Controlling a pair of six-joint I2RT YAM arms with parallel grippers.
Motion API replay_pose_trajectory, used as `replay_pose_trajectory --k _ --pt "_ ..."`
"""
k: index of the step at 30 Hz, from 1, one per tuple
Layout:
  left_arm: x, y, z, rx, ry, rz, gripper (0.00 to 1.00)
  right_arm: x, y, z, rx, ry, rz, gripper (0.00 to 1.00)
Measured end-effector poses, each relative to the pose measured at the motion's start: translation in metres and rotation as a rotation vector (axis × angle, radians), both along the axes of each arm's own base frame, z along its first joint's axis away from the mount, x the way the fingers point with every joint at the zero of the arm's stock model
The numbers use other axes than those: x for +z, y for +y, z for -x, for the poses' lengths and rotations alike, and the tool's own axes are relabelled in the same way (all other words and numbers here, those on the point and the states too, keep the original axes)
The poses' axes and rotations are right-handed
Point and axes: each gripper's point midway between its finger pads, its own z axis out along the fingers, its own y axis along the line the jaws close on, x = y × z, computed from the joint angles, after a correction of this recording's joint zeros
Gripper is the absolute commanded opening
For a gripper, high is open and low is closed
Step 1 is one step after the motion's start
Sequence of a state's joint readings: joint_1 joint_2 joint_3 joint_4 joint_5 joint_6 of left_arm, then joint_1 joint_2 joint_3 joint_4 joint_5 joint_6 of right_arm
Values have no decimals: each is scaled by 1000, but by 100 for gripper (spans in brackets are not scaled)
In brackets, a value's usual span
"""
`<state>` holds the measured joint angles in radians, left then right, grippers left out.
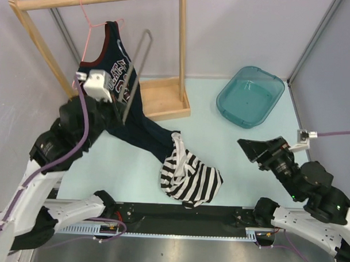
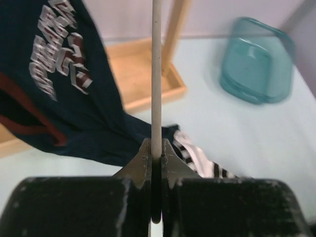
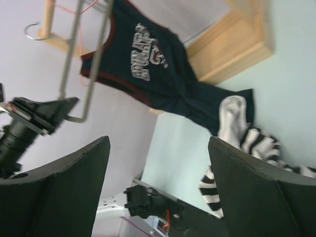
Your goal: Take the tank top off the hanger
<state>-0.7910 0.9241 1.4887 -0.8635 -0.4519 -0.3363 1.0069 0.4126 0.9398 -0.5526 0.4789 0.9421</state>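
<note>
The left gripper (image 2: 156, 148) is closed tightly on a grey hanger (image 2: 156, 74), whose rod is clamped between the fingers and held upright just in front of the navy tank top (image 1: 106, 54). The tank top is hung by its upper part from a pink hanger (image 1: 86, 24) on the wooden rack (image 1: 99, 0). Its lower end is trailed onto the table (image 1: 231, 167), where a striped garment (image 1: 190, 177) is touched. The right gripper (image 3: 159, 148) is held spread wide and empty, well apart on the right, with a teal bin (image 1: 251, 96) beyond it.
</note>
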Motion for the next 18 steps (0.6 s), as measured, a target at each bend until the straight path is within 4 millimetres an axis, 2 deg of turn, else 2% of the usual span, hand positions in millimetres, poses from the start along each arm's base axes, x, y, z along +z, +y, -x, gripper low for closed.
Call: replay_pose_trajectory --k 2,5,10,13,18 --pt "12 19 -21 69 -5 -44 0 -8 -19 5 -37 15 20 85" --pt "27 29 -45 84 -11 -93 0 -23 -37 10 -68 43 59 85" --pt "50 11 -87 -13 -27 -125 0 -32 -56 17 -95 77 96 84" --pt "62 -1 -108 -68 -38 -121 0 -32 -60 20 -96 82 103 84" --pt "83 -11 -136 -128 -62 -98 0 -37 -62 21 -95 94 125 84"
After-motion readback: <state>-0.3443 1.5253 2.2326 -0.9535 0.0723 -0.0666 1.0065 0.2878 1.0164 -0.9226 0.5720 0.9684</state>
